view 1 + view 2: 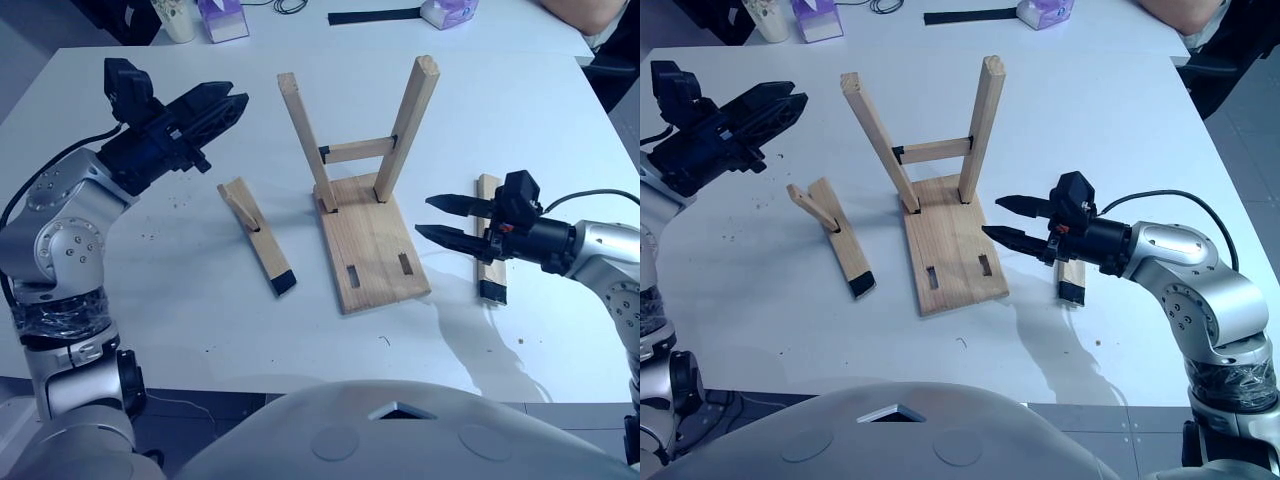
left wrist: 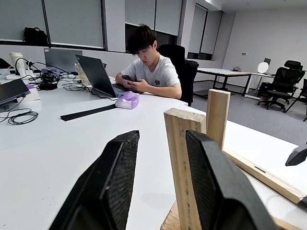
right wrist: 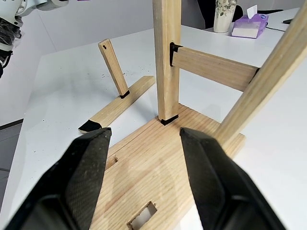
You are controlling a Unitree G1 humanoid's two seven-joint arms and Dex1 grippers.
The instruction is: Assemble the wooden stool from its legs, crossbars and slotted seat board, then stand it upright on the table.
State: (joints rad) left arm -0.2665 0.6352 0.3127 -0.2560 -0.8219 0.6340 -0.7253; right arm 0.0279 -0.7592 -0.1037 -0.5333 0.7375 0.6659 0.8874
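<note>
Since the seat board (image 1: 372, 245) lies flat on the table (image 1: 520, 120) with two legs (image 1: 305, 135) already standing in its far slots and tied by a crossbar (image 1: 358, 150), the work left looks to be filling the two empty slots (image 1: 356, 274) at its near end. These sit just ahead of the right gripper (image 1: 424, 216), which is released, fingers spread and holding nothing.

One loose leg (image 1: 488, 272) lies under that gripper's wrist, behind its fingertips; back off a little before you close on it. Take it near the middle so the black-tipped end stays free.

The other loose leg, with its crossbar stub (image 1: 258, 235), rests below and ahead of the left gripper (image 1: 238, 106), between it and the board. That gripper is raised and released too, spread near the top of the nearer standing leg. I'd steady that leg while you press, since the board may slide or tip.
</note>
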